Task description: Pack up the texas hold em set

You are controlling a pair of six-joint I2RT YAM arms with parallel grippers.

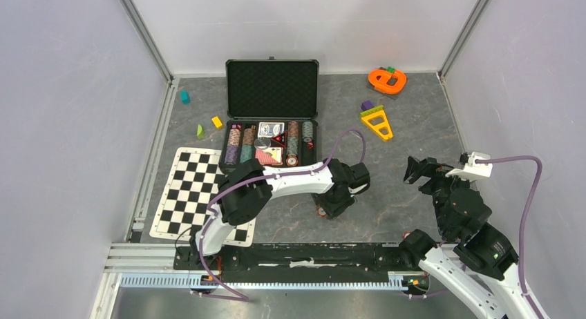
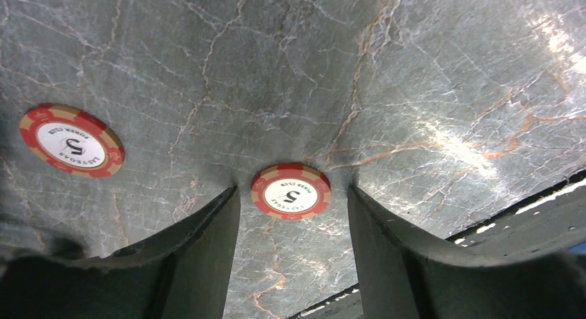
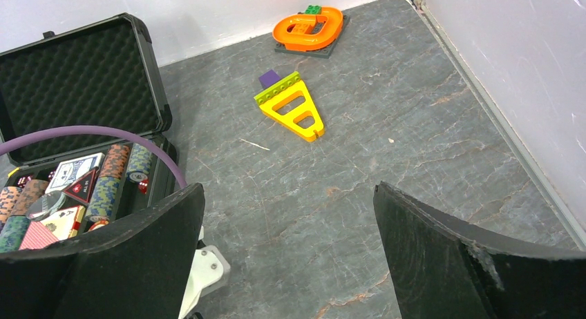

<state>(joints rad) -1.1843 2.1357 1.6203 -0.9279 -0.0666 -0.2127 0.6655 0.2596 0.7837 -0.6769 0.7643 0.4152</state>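
The black briefcase [image 1: 271,90] lies open at the back of the table, its foam lid up and its tray holding chip stacks [image 1: 242,145], card decks and dice. In the right wrist view the briefcase [image 3: 83,77] is at the left. Two red-white poker chips lie flat on the grey table: one chip [image 2: 290,190] just past the tips of my left gripper [image 2: 291,190], a second chip [image 2: 71,140] off to its left. The left gripper [image 1: 330,207] points down, open, with a finger either side of the near chip and touching neither side. My right gripper [image 3: 288,186] hovers open and empty over bare table at the right [image 1: 417,170].
A black-white checkered mat [image 1: 197,188] lies at the left. An orange toy [image 1: 387,79] and a yellow toy [image 1: 376,122] sit at the back right. Small coloured blocks [image 1: 217,121] lie left of the case. Walls close in both sides.
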